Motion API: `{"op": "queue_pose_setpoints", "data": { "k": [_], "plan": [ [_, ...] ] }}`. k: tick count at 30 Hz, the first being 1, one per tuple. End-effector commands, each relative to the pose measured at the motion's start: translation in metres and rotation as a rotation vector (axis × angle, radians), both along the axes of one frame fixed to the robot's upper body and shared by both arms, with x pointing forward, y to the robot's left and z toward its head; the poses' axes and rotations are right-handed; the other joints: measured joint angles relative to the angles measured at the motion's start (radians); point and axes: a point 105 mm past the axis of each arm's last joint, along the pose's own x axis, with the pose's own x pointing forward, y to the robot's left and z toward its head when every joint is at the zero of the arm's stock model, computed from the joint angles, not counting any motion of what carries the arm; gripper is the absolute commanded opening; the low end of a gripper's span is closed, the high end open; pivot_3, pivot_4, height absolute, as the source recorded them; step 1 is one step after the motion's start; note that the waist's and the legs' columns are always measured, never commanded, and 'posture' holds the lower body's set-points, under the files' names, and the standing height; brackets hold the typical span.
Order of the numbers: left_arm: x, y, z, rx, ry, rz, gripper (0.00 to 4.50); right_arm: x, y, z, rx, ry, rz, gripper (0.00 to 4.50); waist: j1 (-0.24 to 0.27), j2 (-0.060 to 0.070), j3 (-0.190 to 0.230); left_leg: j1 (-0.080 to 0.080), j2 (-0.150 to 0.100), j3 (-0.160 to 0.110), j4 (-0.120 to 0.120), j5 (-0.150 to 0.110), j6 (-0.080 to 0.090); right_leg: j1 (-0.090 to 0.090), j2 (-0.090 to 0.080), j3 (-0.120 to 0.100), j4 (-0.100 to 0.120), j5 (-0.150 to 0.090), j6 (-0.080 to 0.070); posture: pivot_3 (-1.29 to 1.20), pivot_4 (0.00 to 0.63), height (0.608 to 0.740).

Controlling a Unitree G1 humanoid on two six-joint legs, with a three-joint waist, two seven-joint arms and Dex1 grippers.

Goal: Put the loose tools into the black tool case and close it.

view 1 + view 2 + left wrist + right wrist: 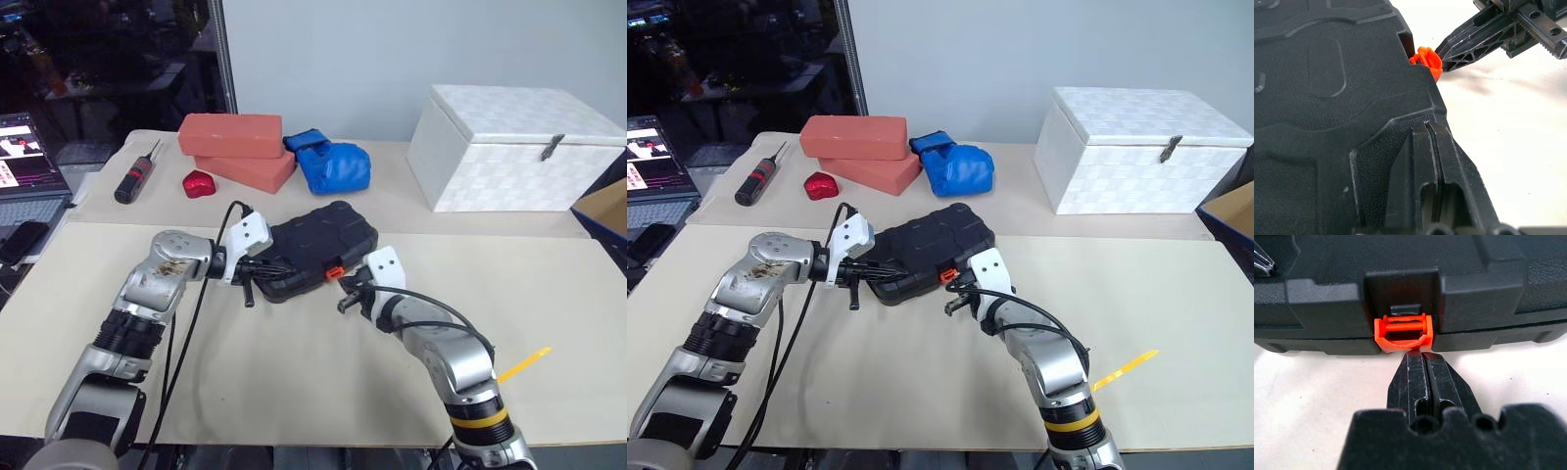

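Flat black textured plastic tool case (318,251) lies closed mid-bench. Right gripper (1422,363), fingers pressed together and empty, nudges its small orange latch (1403,333) to fasten it; left gripper (249,289), fingers together, braces the case's end.

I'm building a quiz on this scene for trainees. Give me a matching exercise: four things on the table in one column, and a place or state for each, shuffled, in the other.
Things:
1. black tool case
2. orange latch
3. white box
4. black screwdriver with red band

Place or state:
A. far left of the table
B. lid shut, between the two grippers
C. far right, lid down
D. touched by the shut fingers of the right gripper

Pairs: 1-B, 2-D, 3-C, 4-A
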Motion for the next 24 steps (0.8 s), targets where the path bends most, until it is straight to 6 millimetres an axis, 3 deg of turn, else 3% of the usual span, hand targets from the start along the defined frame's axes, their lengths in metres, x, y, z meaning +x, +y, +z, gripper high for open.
{"op": "queue_pose_setpoints", "data": {
  "k": [1, 10, 16, 20, 24],
  "plan": [
    [-0.006, 0.006, -0.026, 0.063, 0.075, 0.011, 0.0, 0.004, 0.013, 0.041, 0.062, -0.126, 0.047, 0.02, -0.003, 0.0, 0.0, 0.0, 0.0, 0.0, 0.0, 0.0, 0.0, 0.0, 0.0, 0.0, 0.0, 0.0, 0.0, 0.0, 0.15, 0.74],
    [-0.009, 0.01, -0.034, 0.065, 0.084, 0.025, 0.0, 0.013, 0.033, 0.048, 0.064, -0.132, 0.107, 0.02, -0.022, 0.0, 0.0, 0.007, 0.0, 0.0, -0.006, 0.0, 0.0, 0.001, 0.001, 0.001, 0.0, 0.001, -0.002, 0.0, 0.15, 0.74],
    [-0.012, 0.012, -0.039, 0.054, 0.086, 0.041, 0.0, 0.018, 0.039, 0.036, 0.031, -0.118, 0.142, 0.02, -0.02, 0.003, -0.003, 0.007, 0.003, -0.003, -0.007, 0.0, 0.0, 0.002, 0.006, 0.002, 0.0, 0.002, -0.002, 0.0, 0.15, 0.74],
    [-0.013, 0.018, -0.04, 0.047, 0.09, 0.069, 0.0, 0.008, 0.031, 0.055, 0.097, -0.164, 0.149, 0.02, -0.019, 0.003, -0.003, 0.008, 0.004, -0.003, -0.007, 0.0, 0.0, 0.002, 0.007, 0.002, 0.0, 0.001, -0.004, 0.0, 0.15, 0.74],
    [-0.015, 0.021, -0.044, 0.056, 0.094, 0.08, 0.0, -0.011, 0.02, 0.061, 0.123, -0.169, 0.156, 0.02, -0.02, 0.003, -0.003, 0.008, 0.005, -0.003, -0.008, 0.0, 0.0, 0.001, 0.008, 0.002, 0.0, 0.0, -0.005, 0.0, 0.15, 0.74]
  ]
}}
